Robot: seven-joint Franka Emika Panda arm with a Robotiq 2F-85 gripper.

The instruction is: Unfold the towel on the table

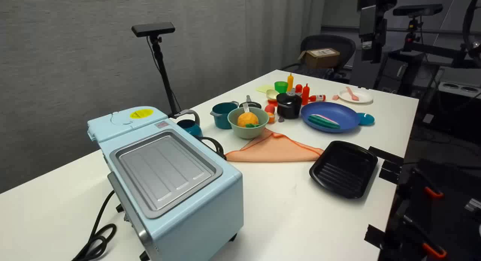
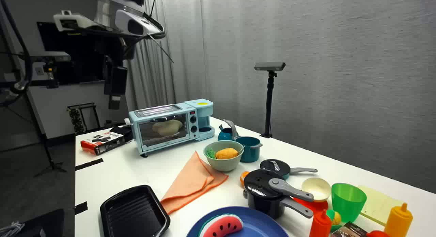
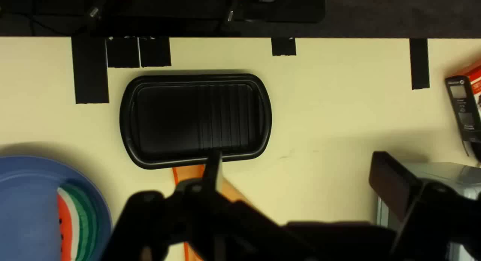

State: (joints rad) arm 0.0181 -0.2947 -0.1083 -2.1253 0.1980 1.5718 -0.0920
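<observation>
Tool (image 3: 302, 178) above the near, taped side of your bench (image 1: 282, 195), fingers (image 3: 394, 184) spread, grasping nothing. From it, you may judge the towel (image 1: 272, 150) to lie below and farther in, on the bench, its long folded edge slanting far left toward the pale-blue, boxy toaster oven (image 1: 204, 216). Note the glossy-rimmed black tray (image 3: 195, 120), ribbed, oblong; beyond it the thin peach towel, orange-hemmed, roughly triangular; farther, a smooth, round green bowl (image 2: 223, 165).

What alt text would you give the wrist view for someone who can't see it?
An open black gripper hangs over a table, mostly hiding an orange towel. A ribbed black baking pan lies near the centre; a blue plate holding a watermelon slice is cut off at lower left, and a red-and-black box shows at the right edge.
</observation>
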